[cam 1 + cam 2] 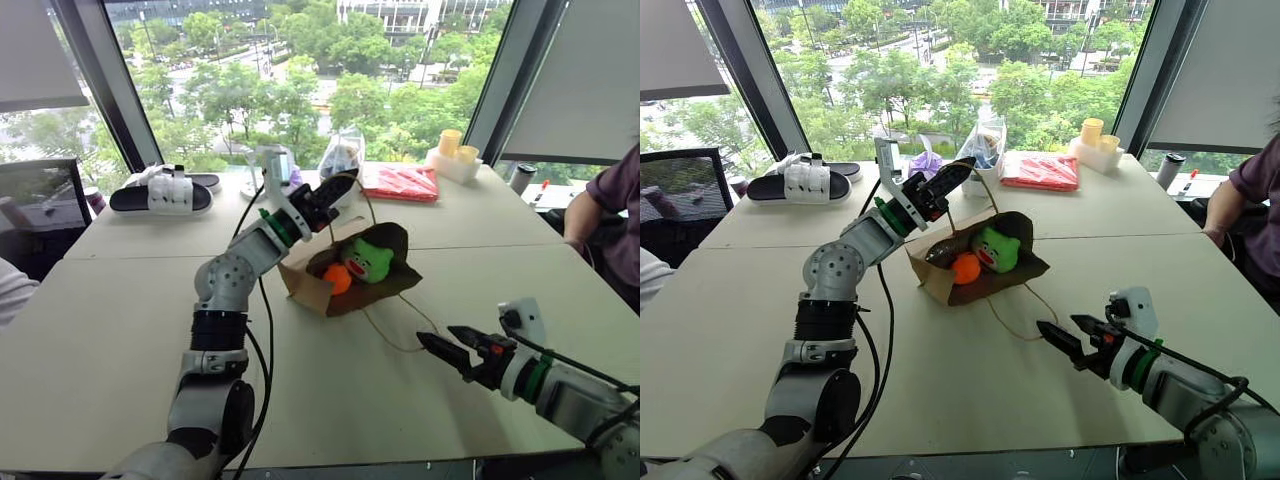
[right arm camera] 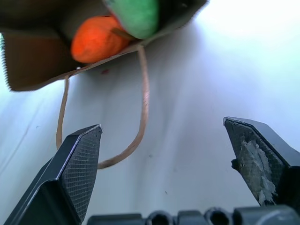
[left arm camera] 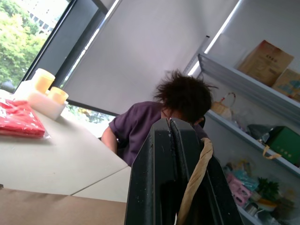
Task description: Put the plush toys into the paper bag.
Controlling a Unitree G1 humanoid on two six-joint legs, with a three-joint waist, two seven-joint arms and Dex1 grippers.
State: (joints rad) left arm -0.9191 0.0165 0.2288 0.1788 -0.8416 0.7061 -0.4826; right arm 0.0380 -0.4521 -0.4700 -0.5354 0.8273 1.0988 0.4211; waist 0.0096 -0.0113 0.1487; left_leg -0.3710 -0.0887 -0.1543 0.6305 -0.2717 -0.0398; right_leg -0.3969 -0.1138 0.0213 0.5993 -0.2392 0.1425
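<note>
The paper bag (image 1: 345,275) is seen lying on its side near the table's (image 1: 120,330) middle, mouth open toward the near edge. The green toy (image 1: 370,260) and orange toy (image 1: 338,279) are lodged inside its mouth. One twine handle (image 3: 194,180) is pinched in the closed left gripper (image 1: 333,190), raised above the bag. The right gripper (image 1: 445,347) is held wide apart, empty, near the near right edge.

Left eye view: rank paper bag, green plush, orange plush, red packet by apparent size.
1. paper bag
2. red packet, though it lies farther back, so its true size is unsure
3. green plush
4. orange plush, partly hidden inside the bag
</note>
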